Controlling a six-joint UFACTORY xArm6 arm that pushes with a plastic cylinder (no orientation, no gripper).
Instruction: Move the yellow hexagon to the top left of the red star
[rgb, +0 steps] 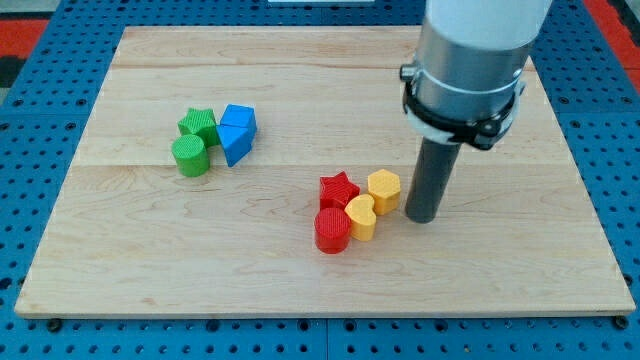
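Wooden tabletop (300, 290), pale planks, set on a blue pegboard (40, 100). Left group, towards the far side: green star (198, 124), green cylinder (190, 156) just near of it, and two blue blocks to their right, a blue block (241, 118) of uncertain shape and a blue wedge (233, 143), all four touching or nearly so. Centre-right group: red star (339, 189), red cylinder (332, 230) near of it, yellow heart-like block (361, 216) to the cylinder's right, and yellow hexagon (384, 191) at the red star's right, apparently touching the star and the other yellow block. No hand on this arm, so spread or pressed together does not apply; it ends in a dark rod, and my tip (422, 217) rests on the tabletop just right of the yellow hexagon, close beside it but seemingly not yet in contact. Step in hand, by judgement: the hexagon sits on the wrong side of the star and needs carrying round its far side to the far left. A straight leftward push from here would likely drive the hexagon into the star and shift the whole cluster. Better to come in from the near right of the hexagon, push it away towards the far side until clear of the star, then reposition to its right and slide it leftward past the star's far edge, in short strokes through the block's middle so it does not spin off.
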